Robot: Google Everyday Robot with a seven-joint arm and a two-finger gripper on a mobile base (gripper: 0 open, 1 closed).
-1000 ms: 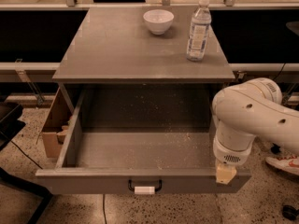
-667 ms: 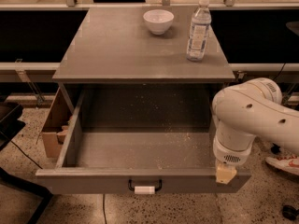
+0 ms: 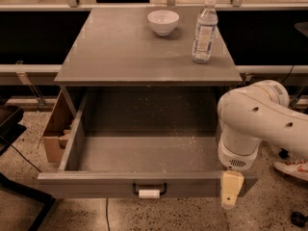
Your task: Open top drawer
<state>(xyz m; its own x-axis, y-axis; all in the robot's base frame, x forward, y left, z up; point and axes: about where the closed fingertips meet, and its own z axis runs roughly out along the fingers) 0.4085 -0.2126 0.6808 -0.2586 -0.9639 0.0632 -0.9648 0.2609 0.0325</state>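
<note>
Gripper hung low at the front right corner of the top drawer, its pale tip against or just before the right end of the front panel; contact not certain. Whether it was apart or together could not be told from this angle.

Far left: a dark object at the frame edge, on the speckled floor. Next to it, a brown cardboard box stood beside the drawer's left wall.

Centre: the top drawer stood far out of the grey cabinet, towards the camera. Its inside was grey and flecked with pale specks. A black handle sat mid-front on the panel, with a small white tag on it.

On the cabinet top, towards the back: a white bowl, upright. To its right and apart from it, a clear plastic water bottle stood upright with a white cap, near the right edge.

Right: the white robot arm came in from the frame edge and bent down over the drawer's right wall. Behind it, on the floor, a white shoe.
</note>
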